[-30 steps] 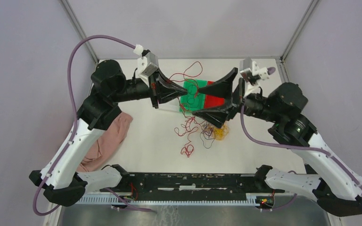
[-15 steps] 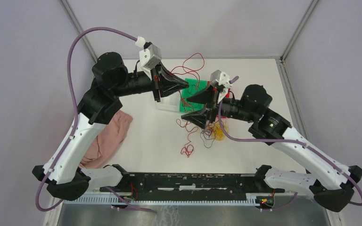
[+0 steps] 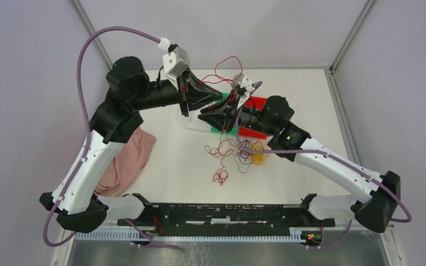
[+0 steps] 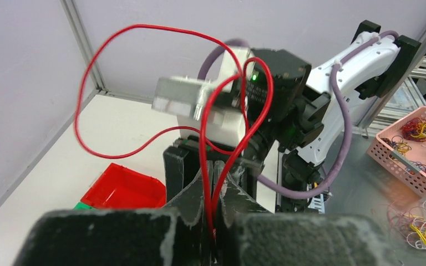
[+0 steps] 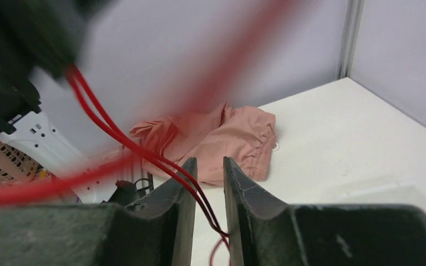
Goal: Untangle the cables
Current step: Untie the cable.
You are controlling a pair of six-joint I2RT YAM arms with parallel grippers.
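One red cable point(image 5: 105, 119): left fingers point(image 4: 191, 191) pinch it, my right fingers point(image 5: 172, 213) barely spread around it; yanking risks snapping.

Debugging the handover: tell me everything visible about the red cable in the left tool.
The red cable is a thin, glossy wire. The left tool is shut on it, pinching two strands together; above that it arcs in a wide loop in the air. Two strands also pass through the narrow gap of the right tool, which is not closed on them.

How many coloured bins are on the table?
2: a red bin, a green bin beside it, both partly covered by the right arm; more may be hidden.
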